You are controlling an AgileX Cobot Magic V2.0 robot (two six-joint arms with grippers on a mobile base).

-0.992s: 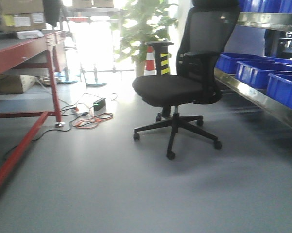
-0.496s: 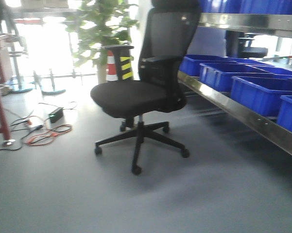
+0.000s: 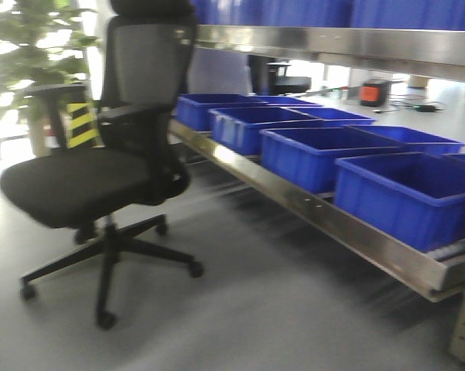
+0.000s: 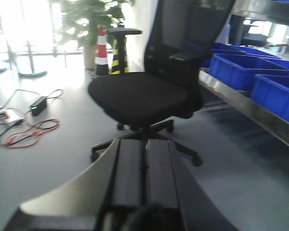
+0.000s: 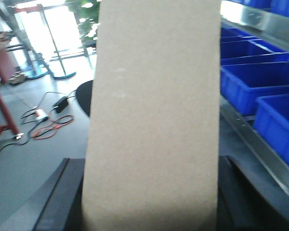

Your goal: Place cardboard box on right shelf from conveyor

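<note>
My right gripper (image 5: 151, 197) clamped on the tan cardboard box (image 5: 154, 120), held upright, my left gripper (image 4: 145, 149) with jaws pressed together, right shelf (image 3: 309, 205) with blue bins (image 3: 402, 193) ahead, black chair (image 3: 85, 182) beside it

A black office chair (image 3: 77, 185) stands on the smooth grey floor (image 3: 278, 309). Behind it are a leafy plant (image 4: 91, 14) and a striped cone (image 4: 102, 53), against bright daylight.

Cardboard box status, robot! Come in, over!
Left fingers shut, empty. Right fingers gripping cardboard box. Right shelf ahead, blue bins along it. Office chair close on left.
</note>
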